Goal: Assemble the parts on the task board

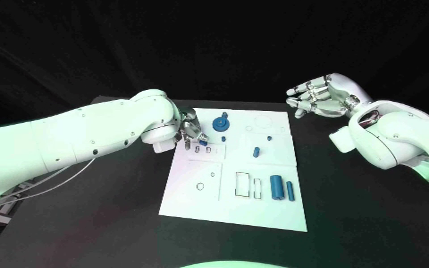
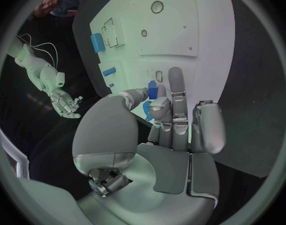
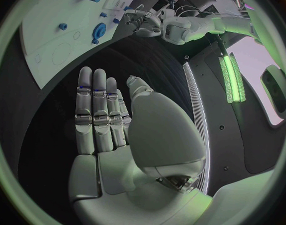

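The white task board [image 1: 207,184] lies in the middle of the black table. My left hand [image 1: 190,133] hovers over the board's far left corner and pinches a small blue part [image 2: 152,91] between thumb and a finger, above two small slots [image 1: 204,150]. A blue gear-like part [image 1: 222,123] stands on the board just right of that hand. A blue peg [image 1: 256,152] stands mid-board, and two blue cylinders [image 1: 283,188] lie near the right edge. My right hand [image 1: 322,97] is raised beyond the board's far right corner, fingers partly curled and holding nothing.
Several outlined recesses [image 1: 248,184] mark the board's near half, and a round hole [image 1: 200,186] sits at its left. A tiny blue piece [image 1: 269,137] sits near the far right. Bare black table [image 1: 358,218] surrounds the board.
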Robot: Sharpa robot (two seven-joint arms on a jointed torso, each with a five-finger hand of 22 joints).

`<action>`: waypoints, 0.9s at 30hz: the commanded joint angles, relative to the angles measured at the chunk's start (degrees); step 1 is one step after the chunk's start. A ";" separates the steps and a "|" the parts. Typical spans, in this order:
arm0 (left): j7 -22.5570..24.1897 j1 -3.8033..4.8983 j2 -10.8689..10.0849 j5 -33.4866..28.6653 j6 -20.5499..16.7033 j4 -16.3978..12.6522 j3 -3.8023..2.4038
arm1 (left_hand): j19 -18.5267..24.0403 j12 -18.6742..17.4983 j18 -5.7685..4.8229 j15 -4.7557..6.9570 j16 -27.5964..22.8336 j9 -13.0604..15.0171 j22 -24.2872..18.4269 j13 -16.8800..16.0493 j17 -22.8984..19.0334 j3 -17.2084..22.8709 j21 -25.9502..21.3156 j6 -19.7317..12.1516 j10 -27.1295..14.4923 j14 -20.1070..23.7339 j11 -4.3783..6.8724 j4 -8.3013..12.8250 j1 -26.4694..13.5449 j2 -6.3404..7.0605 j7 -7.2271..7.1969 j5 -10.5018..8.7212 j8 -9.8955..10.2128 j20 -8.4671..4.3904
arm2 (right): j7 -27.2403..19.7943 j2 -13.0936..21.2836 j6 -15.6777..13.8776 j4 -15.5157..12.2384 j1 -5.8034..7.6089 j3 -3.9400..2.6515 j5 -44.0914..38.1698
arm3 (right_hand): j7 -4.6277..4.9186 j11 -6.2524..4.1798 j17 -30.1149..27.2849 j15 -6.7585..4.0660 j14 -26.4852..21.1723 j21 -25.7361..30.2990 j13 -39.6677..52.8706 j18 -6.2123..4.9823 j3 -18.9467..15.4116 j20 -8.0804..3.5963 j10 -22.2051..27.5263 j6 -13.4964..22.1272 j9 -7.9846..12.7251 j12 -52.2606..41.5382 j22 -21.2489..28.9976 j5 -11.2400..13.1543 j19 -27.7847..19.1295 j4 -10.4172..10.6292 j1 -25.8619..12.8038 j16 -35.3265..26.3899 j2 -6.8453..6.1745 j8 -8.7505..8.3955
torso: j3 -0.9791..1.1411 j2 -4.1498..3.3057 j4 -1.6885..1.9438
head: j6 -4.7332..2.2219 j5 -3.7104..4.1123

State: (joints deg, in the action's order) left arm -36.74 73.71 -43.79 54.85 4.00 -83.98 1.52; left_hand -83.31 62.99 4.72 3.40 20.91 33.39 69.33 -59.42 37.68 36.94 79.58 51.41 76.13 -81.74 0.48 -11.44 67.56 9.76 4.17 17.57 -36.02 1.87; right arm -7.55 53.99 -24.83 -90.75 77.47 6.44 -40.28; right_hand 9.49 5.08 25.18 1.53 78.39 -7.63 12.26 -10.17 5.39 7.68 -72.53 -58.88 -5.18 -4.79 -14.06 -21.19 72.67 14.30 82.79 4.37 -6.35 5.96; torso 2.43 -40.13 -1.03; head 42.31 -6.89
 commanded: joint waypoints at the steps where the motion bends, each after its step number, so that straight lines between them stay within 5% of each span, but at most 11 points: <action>1: 1.20 -0.89 -0.74 -0.14 -7.51 -1.81 0.04 | -0.37 0.50 -0.80 0.20 -0.30 0.19 0.11 -0.35 0.10 11.86 0.29 0.23 0.48 -0.27 0.03 11.66 -0.68 0.11 -0.22 0.63 -0.47 -0.14 | 0.13 0.15 0.06 -0.08 -0.03 -0.01 -0.15 | 0.22 0.30 -0.06 0.41 -0.03 0.36 -0.04 -0.35 0.31 0.26 -0.17 -0.06 -0.09 0.23 0.05 -0.15 0.06 0.07 -0.45 -0.21 0.26 -0.37 | 0.15 -0.05 0.15 | 0.22 0.24; 14: 1.60 -4.29 -1.17 7.93 -15.46 -4.75 0.09 | -0.91 1.72 -1.05 0.40 -0.47 0.95 1.53 -1.51 0.28 12.90 1.09 0.60 1.43 -0.35 0.35 12.23 -2.03 0.68 -0.58 1.72 -1.46 -0.37 | 0.12 0.52 0.13 -0.10 -0.03 0.02 -0.14 | 0.23 0.32 -0.08 0.43 -0.03 0.44 -0.08 -0.35 0.34 0.28 -0.18 -0.06 -0.10 0.26 0.17 -0.41 0.08 0.19 -0.62 -0.27 0.26 -0.38 | 0.17 0.07 0.09 | 0.77 0.66; 27: 1.00 -5.37 -0.13 11.99 -14.74 -4.42 0.10 | -0.98 1.71 -1.09 0.44 -0.50 1.07 1.74 -1.46 0.31 13.10 1.20 0.65 1.50 -0.37 0.41 12.31 -2.23 0.75 -0.65 1.80 -1.63 -0.40 | 0.10 0.47 0.31 0.02 -0.14 0.05 -0.13 | 0.22 0.32 -0.09 0.43 -0.02 0.49 -0.11 -0.35 0.40 0.29 -0.18 -0.07 -0.11 0.29 0.27 -0.67 0.11 0.26 -0.71 -0.31 0.29 -0.39 | 0.19 0.02 0.07 | 1.19 0.43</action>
State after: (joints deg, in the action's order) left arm -35.97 68.41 -44.05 63.99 -10.95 -88.44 1.63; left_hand -83.76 64.36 4.76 3.61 20.62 34.40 71.03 -60.85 37.95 38.08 80.55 51.83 77.26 -81.95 0.79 -10.62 65.91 10.51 3.98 19.08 -37.45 1.43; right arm -7.51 54.49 -24.82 -90.76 77.38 6.50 -40.25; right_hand 9.48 5.08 25.17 1.53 78.40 -7.42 12.21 -10.18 5.56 7.68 -72.53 -58.87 -5.23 -4.79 -13.84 -21.65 72.67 14.46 82.55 4.37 -6.11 5.96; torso 2.62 -40.10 -0.91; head 43.42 -6.34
